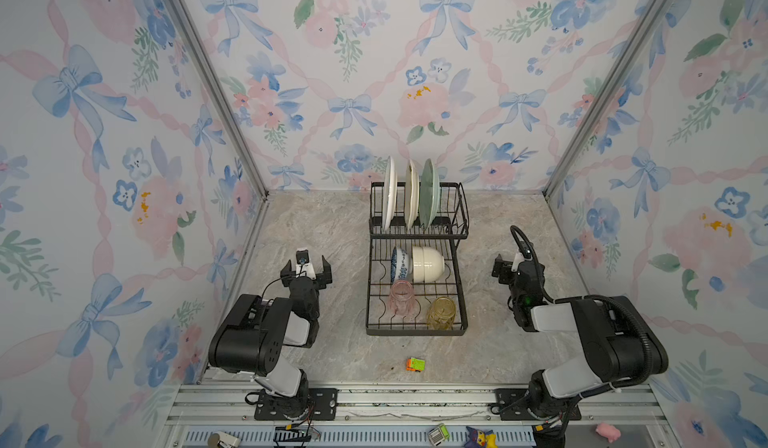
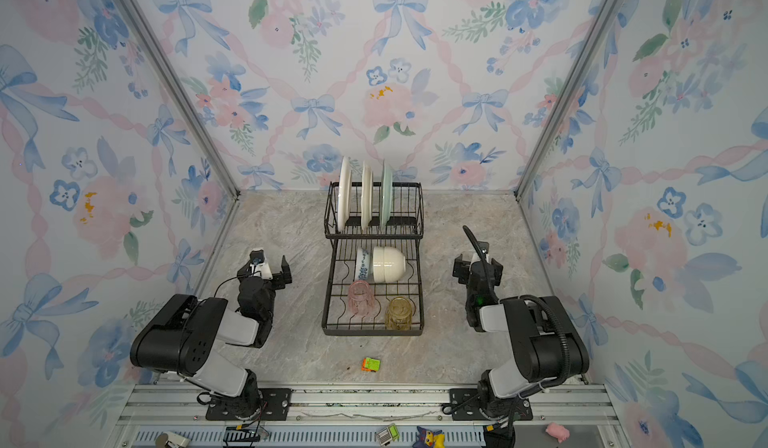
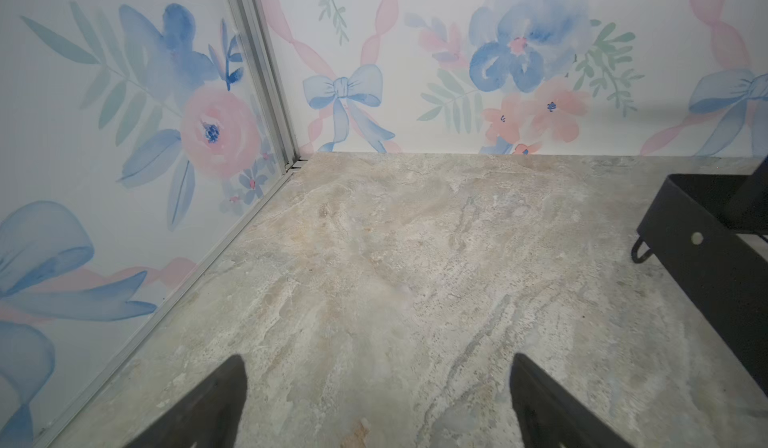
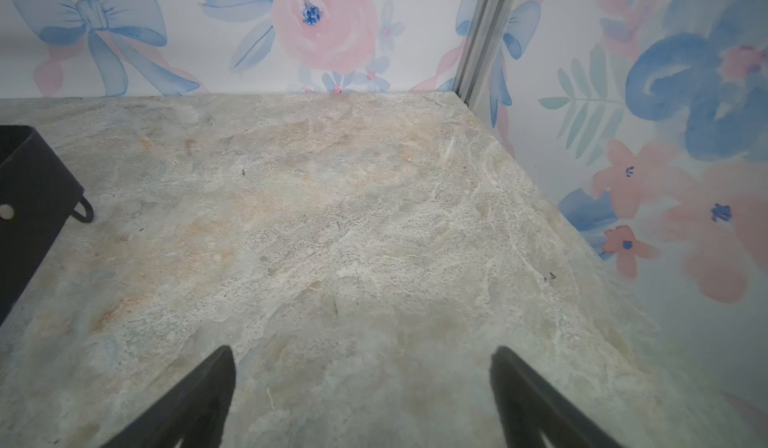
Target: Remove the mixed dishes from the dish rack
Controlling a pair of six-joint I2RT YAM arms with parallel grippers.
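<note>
Left gripper (image 3: 376, 367): jaws spread wide, nothing between them, low over the counter (image 1: 332, 225). It sits left of the dish rack (image 1: 415, 333), not touching. Right gripper (image 4: 362, 358): also wide apart and empty, right of the rack, not touching.

Upper basket: white plate (image 1: 390, 194), cream plate (image 1: 411, 194) and pale green plate (image 1: 429, 196), all upright. Lower tray: blue-patterned bowl (image 1: 400, 263) against white bowl (image 1: 428, 263), both on their sides. In front of them are the pink tumbler (image 1: 401, 298) and amber tumbler (image 1: 441, 313), possibly inverted, hard to tell.
</note>
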